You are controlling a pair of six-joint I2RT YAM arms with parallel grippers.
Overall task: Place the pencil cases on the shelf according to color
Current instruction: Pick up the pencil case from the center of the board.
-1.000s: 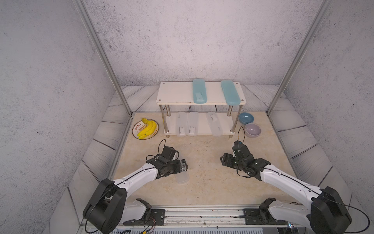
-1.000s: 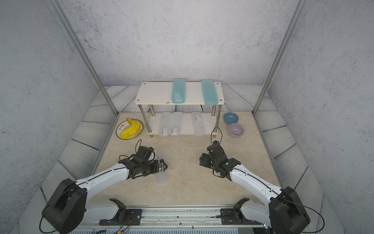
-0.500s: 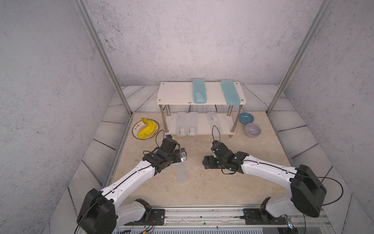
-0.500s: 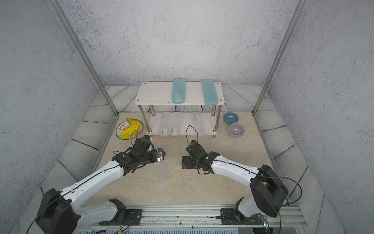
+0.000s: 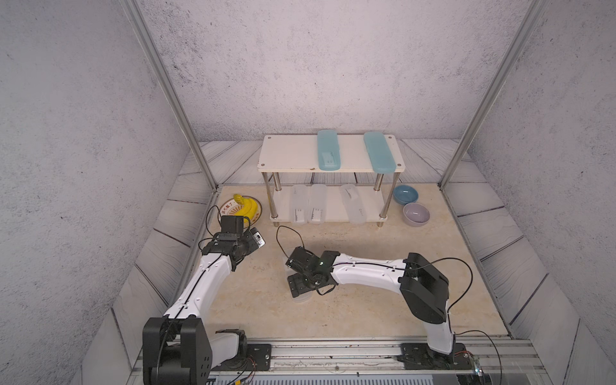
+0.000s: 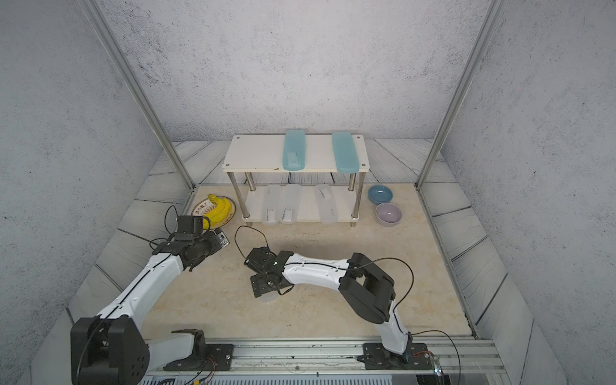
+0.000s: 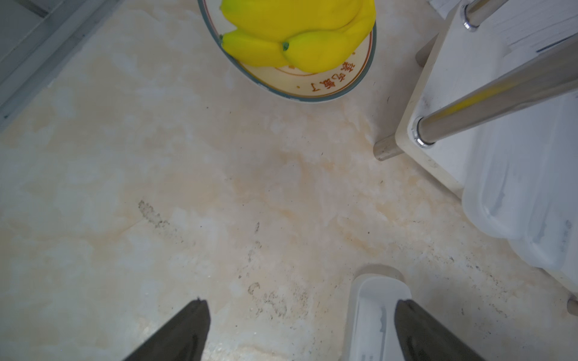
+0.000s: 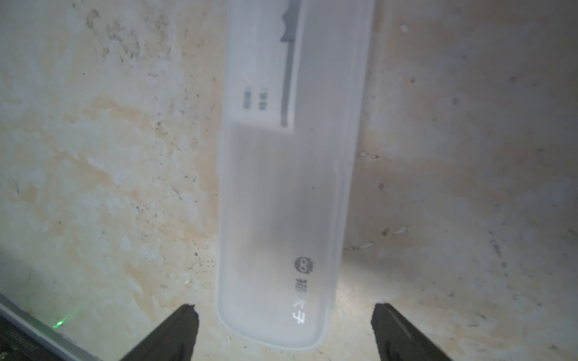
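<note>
Right wrist, right hand (image 8: 284,306) opened astride case (image 8: 281,187)

The right gripper (image 8: 286,309) is pointed downward, its jaws spread wide. The right arm (image 5: 366,275) is bent at the elbow and stretched low across. The left gripper (image 7: 300,312) is likewise opened wide, the left arm (image 5: 206,283) extended forward.

Two cases (image 5: 328,155) sit atop the shelf (image 5: 286,156), three below, another case (image 8: 287,187) before it
</note>
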